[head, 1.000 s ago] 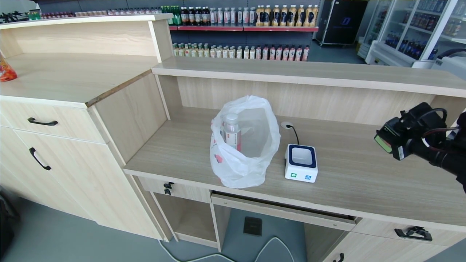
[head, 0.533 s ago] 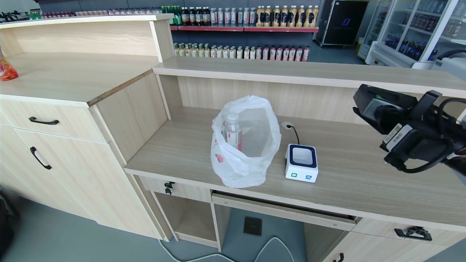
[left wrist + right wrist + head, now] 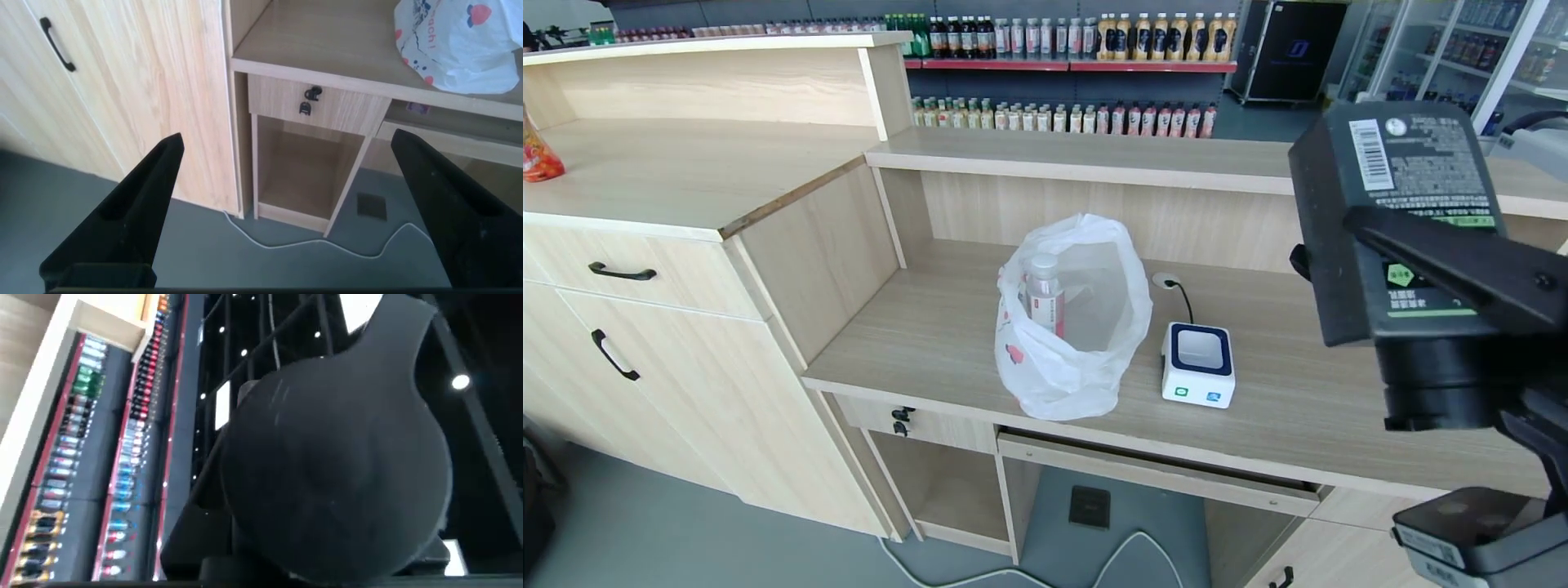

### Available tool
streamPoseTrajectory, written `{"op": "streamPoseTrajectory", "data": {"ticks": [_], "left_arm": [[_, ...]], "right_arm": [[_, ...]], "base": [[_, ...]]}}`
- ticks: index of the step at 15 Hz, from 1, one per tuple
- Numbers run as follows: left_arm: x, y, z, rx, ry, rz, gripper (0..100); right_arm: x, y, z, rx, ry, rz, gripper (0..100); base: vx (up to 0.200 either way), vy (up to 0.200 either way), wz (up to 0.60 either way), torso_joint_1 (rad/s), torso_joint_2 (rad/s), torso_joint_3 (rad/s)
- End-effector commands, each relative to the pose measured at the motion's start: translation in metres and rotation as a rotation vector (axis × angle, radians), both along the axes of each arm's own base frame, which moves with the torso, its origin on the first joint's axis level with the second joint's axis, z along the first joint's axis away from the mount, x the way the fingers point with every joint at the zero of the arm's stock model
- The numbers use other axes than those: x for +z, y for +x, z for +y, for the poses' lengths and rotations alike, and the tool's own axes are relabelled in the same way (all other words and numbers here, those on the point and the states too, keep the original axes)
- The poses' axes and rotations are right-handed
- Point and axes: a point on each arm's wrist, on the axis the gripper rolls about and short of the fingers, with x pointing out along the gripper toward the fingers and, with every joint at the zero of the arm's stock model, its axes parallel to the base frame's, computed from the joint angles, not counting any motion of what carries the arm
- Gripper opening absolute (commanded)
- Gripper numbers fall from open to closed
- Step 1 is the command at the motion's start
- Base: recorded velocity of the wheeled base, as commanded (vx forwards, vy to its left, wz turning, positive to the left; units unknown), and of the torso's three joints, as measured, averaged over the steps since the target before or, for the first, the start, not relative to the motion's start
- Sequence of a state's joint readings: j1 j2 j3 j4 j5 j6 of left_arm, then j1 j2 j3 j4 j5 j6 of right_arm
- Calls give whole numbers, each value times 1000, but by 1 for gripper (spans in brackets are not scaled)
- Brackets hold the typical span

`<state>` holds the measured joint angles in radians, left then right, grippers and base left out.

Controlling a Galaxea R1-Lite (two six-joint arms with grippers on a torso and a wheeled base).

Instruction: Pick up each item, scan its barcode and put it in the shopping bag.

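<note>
On the wooden counter (image 3: 915,327) stands the white shopping bag (image 3: 1086,359), its mouth open. High over the counter's right end, the right gripper (image 3: 1421,253) is clamped on a black package (image 3: 1388,204), one finger lying across its printed face. The left gripper (image 3: 286,139) hangs low by the cabinet, fingers spread wide and empty. The scanner (image 3: 1197,364) sits just beside the bag, and a bottle (image 3: 1044,304) is already inside. The barcode (image 3: 1370,155) faces up, away from the scanner. Lowered unturned, the package would likely miss the read, and turning it might make it slip in the grip.
</note>
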<state>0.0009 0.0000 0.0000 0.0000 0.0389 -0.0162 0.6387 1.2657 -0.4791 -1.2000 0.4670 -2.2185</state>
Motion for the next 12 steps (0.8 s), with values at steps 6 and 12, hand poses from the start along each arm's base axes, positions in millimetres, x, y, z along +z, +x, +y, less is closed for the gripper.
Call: {"op": "streamPoseTrajectory", "data": {"ticks": [6, 12], "left_arm": [[0, 0, 0, 2, -1, 0, 100], [0, 0, 0, 2, -1, 0, 100]], "right_arm": [[-5, -48, 8, 121, -129, -189, 0], [-10, -59, -7, 108, -209, -191, 0]], "base": [[0, 0, 0, 0, 0, 0], [0, 0, 0, 0, 0, 0]]}}
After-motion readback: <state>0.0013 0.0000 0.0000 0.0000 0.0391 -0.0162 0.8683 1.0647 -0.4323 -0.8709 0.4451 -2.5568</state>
